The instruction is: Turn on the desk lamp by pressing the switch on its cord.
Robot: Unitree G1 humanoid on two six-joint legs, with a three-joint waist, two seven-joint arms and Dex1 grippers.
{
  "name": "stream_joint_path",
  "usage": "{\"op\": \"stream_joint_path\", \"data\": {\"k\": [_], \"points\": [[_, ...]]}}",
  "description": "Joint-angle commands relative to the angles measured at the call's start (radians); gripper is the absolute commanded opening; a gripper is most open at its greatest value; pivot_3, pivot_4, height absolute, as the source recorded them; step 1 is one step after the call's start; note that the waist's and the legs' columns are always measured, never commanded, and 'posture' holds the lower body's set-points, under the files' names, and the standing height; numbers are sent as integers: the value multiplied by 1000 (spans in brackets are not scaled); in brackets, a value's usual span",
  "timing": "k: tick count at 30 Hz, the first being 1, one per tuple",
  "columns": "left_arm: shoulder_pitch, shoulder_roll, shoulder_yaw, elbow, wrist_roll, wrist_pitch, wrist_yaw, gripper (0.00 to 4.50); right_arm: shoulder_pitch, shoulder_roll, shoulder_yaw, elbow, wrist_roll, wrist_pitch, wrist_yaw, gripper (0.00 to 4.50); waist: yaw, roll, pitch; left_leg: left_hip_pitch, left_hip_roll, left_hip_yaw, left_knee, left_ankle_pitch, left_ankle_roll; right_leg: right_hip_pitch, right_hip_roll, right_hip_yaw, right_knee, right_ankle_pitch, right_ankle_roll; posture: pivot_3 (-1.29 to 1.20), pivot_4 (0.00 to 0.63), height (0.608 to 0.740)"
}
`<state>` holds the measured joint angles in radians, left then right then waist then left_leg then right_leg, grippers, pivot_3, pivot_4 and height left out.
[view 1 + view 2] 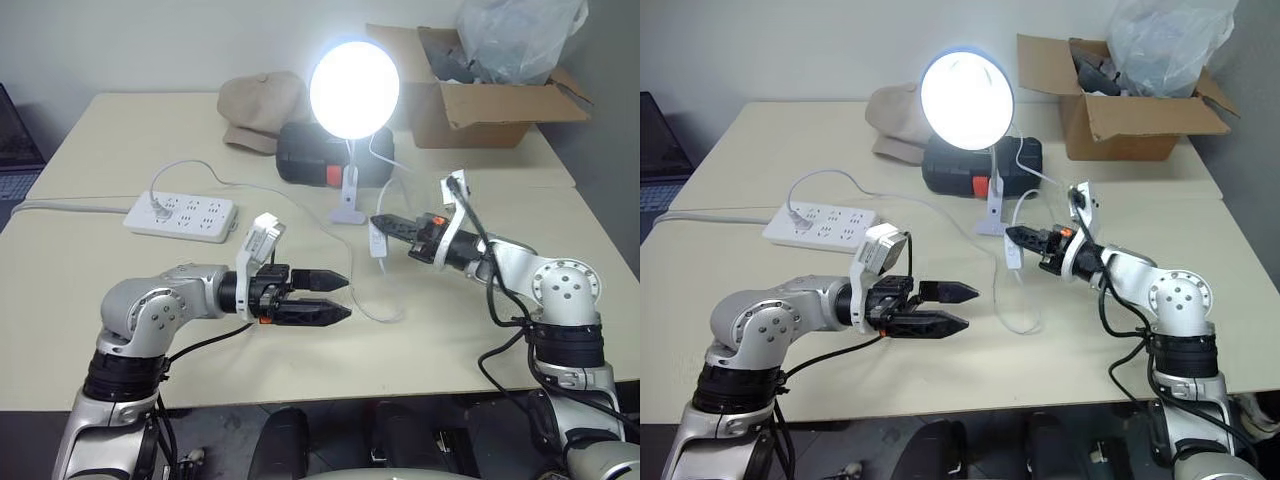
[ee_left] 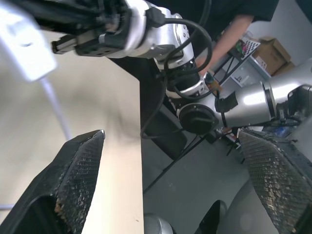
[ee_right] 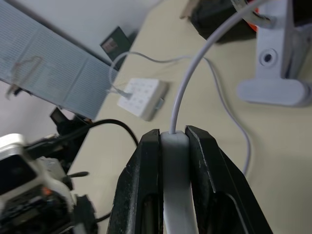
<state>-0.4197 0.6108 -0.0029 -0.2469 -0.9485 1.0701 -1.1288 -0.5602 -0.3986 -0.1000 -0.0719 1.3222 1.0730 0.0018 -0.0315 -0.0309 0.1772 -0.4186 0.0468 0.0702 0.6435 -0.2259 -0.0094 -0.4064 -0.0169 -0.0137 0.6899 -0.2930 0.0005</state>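
I've got the desk lamp blazing white at twelve o'clock on the table, its clip base planted upright. My right gripper is clamped on the switch, a slim white block with the cord curving out of its end. My left gripper, around seven o'clock, gapes wide, grasping nothing.

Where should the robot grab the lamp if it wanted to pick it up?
Probably the thin white neck of the desk lamp, just under the shade, coming from the open table side in front. The glowing bulb is too round and wide for a pincer, and a black case stands close behind.
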Motion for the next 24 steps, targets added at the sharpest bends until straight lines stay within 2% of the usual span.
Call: {"op": "stream_joint_path", "data": {"k": [1, 6, 10, 15, 16, 17, 24], "points": [[20, 27, 19, -53, -15, -15, 1, 4500, -8, -13, 65, 26, -168, -40, 75, 380, 0, 0, 0, 0, 0, 0, 0, 0, 0, 0, 0, 0, 0, 0, 0, 0, 150, 740], [26, 17, 37, -15, 75, -118, 68, 4500, -33, 6, 106, 113, -347, -92, 102, 380, 2, 0, 0, 0, 0, 0, 0, 0, 0, 0, 0, 0, -1, 0, 1, 0, 150, 740], [30, 8, -9, -5, 216, -264, 112, 4500, -34, 25, 107, 153, -457, -120, 91, 380, 2, 0, 0, -1, 0, 0, 0, 0, 0, 0, 0, 0, -2, 0, 1, 0, 150, 740], [76, 75, -101, -64, 305, -359, 18, 4500, -42, 67, 65, 175, -509, -124, 89, 380, 0, 0, 0, 0, 0, 1, 0, 0, 0, 0, 0, 1, -3, 1, 1, 0, 150, 740], [81, 82, -110, -66, 315, -372, 8, 4500, -46, 73, 59, 179, -517, -123, 92, 1080, 0, 0, 0, 0, 0, 1, 0, 0, 0, 0, 0, 1, -2, 1, 1, 0, 150, 740], [82, 81, -114, -61, 320, -379, 8, 4500, -49, 79, 52, 181, -523, -120, 92, 1191, 1, 0, 0, 0, 0, 1, 0, 0, 0, 0, 0, 1, -2, 1, 1, 0, 150, 740], [71, 68, -127, -17, 345, -416, -4, 4500, -56, 109, 1, 164, -553, -90, 106, 2765, 2, 0, 0, -1, 0, 1, 0, 0, 0, 0, 0, 1, -3, 1, 1, 0, 150, 740]]}}
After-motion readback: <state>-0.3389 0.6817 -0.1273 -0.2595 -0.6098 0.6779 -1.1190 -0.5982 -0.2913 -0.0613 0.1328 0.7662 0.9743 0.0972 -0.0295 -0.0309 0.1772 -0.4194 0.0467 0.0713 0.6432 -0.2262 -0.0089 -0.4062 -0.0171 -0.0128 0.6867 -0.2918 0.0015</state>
